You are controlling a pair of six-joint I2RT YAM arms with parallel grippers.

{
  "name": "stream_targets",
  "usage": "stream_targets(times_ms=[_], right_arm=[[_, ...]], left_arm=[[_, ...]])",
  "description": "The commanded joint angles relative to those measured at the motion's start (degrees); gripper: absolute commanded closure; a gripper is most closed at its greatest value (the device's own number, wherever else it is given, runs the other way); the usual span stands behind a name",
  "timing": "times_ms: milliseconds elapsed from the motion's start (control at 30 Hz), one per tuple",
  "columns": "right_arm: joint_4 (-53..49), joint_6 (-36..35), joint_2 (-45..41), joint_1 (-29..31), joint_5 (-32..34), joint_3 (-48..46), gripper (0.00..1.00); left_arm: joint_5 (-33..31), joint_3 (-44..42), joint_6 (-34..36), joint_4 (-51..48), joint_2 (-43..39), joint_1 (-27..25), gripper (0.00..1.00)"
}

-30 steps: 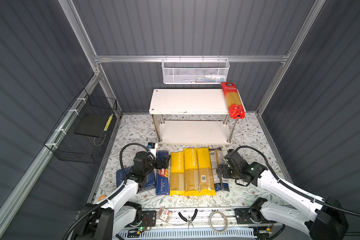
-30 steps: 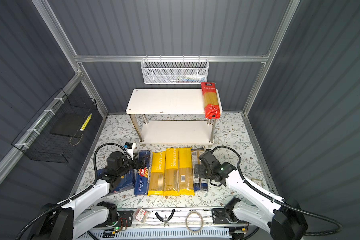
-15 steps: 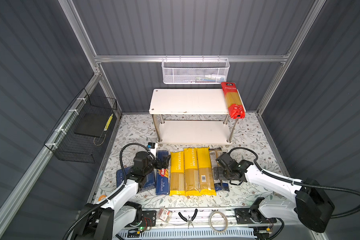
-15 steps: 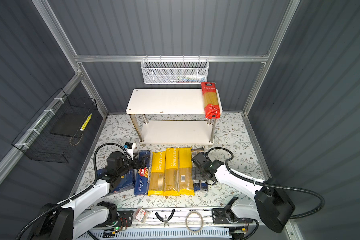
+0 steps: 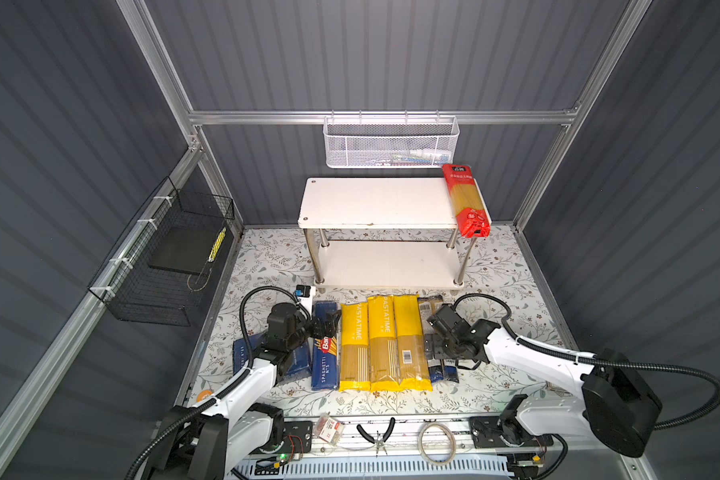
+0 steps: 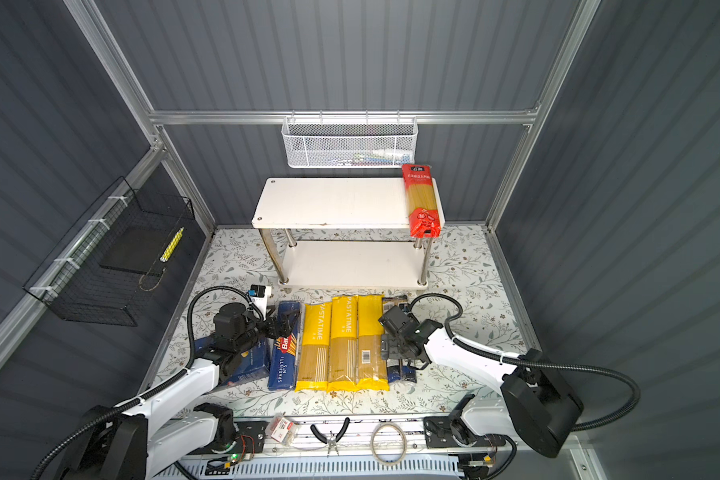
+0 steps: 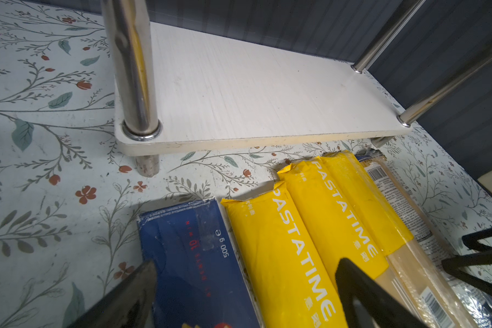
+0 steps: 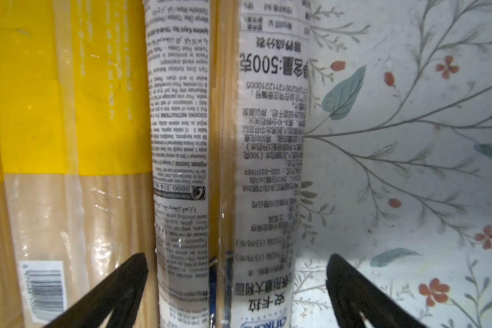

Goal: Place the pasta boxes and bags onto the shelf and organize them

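A white two-tier shelf [image 5: 375, 201] [image 6: 333, 201] stands at the back, and a red pasta bag [image 5: 464, 199] [image 6: 421, 199] lies at the right end of its top board. On the floral floor in front lie two blue boxes [image 5: 324, 361] [image 5: 242, 353], three yellow bags [image 5: 381, 340] [image 7: 281, 250] and a clear bag with white labels [image 5: 429, 305] [image 8: 270, 142]. My left gripper [image 5: 325, 326] [image 7: 245, 284] is open above the blue box and the nearest yellow bag. Low over the clear bag, my right gripper [image 5: 435, 349] [image 8: 236, 284] is open with one finger on either side of it.
A white mesh basket [image 5: 391, 143] hangs on the back wall above the shelf. A black wire basket [image 5: 163, 257] hangs on the left wall. Pliers [image 5: 377, 434], a cable coil [image 5: 435, 442] and a small packet [image 5: 329, 428] lie on the front rail.
My right gripper has moved left and down over the clear bag, still open. The left arm has not moved.
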Motion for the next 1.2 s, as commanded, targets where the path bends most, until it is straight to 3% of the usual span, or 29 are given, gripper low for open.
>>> stream_targets(times_ms=[0, 567, 867, 1167], right_arm=[[-0.72, 0.33, 1.01, 0.32, 1.43, 1.35, 0.01], [-2.85, 1.74, 2.95, 0.36, 2.66, 0.00, 0.01], [-5.44, 3.49, -0.61, -1.11, 2.44, -1.91, 0.01], [-6.37, 0.64, -3.82, -2.58, 0.21, -1.87, 0.01]], left_arm=[[0.84, 1.14, 0.14, -0.48, 0.25, -0.04, 0.01], [0.61, 0.97, 0.21, -0.50, -0.13, -0.03, 0.01], [0.51, 0.97, 0.17, -0.60, -0.23, -0.03, 0.01], [0.49, 0.88, 0.23, -0.68, -0.48, 0.01, 0.01]])
